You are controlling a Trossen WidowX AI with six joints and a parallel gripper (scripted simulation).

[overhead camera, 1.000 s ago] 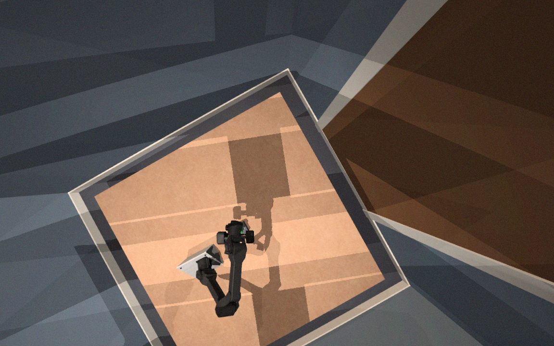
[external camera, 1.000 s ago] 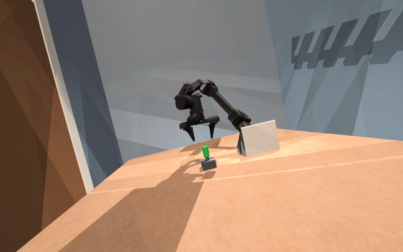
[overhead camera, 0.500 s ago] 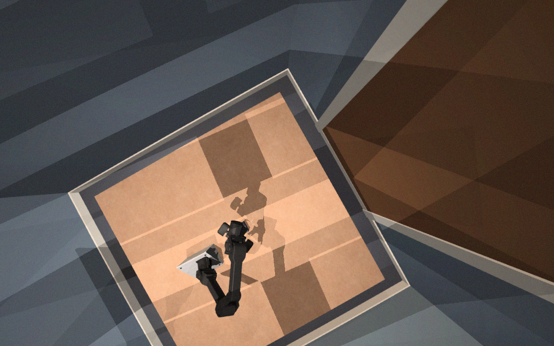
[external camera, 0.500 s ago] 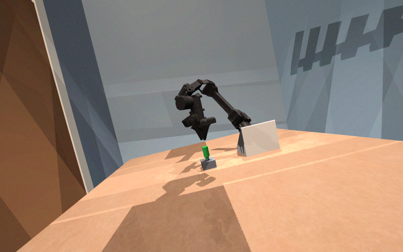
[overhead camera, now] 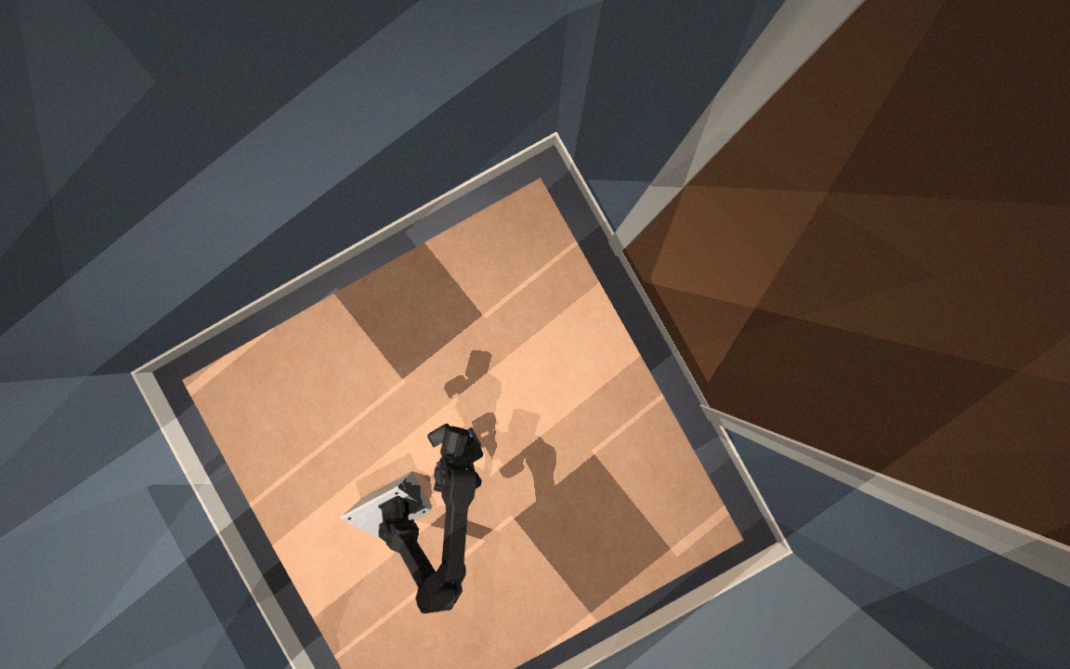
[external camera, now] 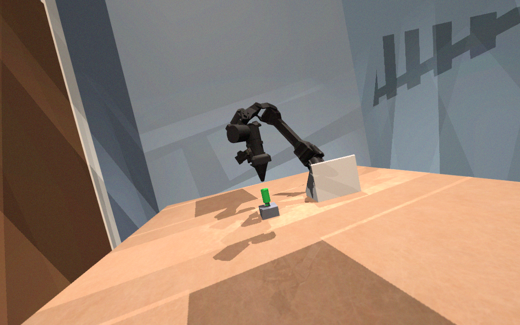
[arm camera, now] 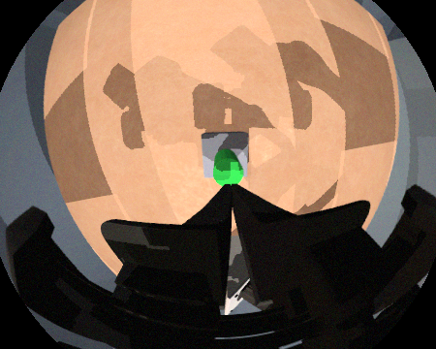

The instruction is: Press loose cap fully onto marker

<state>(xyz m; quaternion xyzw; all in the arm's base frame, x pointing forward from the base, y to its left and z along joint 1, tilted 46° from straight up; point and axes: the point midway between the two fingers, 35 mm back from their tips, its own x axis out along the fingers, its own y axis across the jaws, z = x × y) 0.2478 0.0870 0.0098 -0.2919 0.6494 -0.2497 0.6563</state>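
One smooth green cap (external camera: 265,195) sits on the marker in our square grey holder block (external camera: 268,211).
Above it, our matte black gripper (external camera: 261,178) tapers to a point, fingers pressed together, empty.

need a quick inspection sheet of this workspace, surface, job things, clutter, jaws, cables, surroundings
surface: tan table crossed by dark shadow patches and pale stripes.
job's things: green cap sits upright on the marker in the grey holder block; the marker body is almost wholly covered.
clutter: nothing seen beyond a pale grey panel at the arm's base.
grippers: gripper hangs above the cap, apart from it, jaws shut on nothing.
cables: nothing seen.
surroundings: grey-blue walls, a brown wall on one side, a pale rim around the table.
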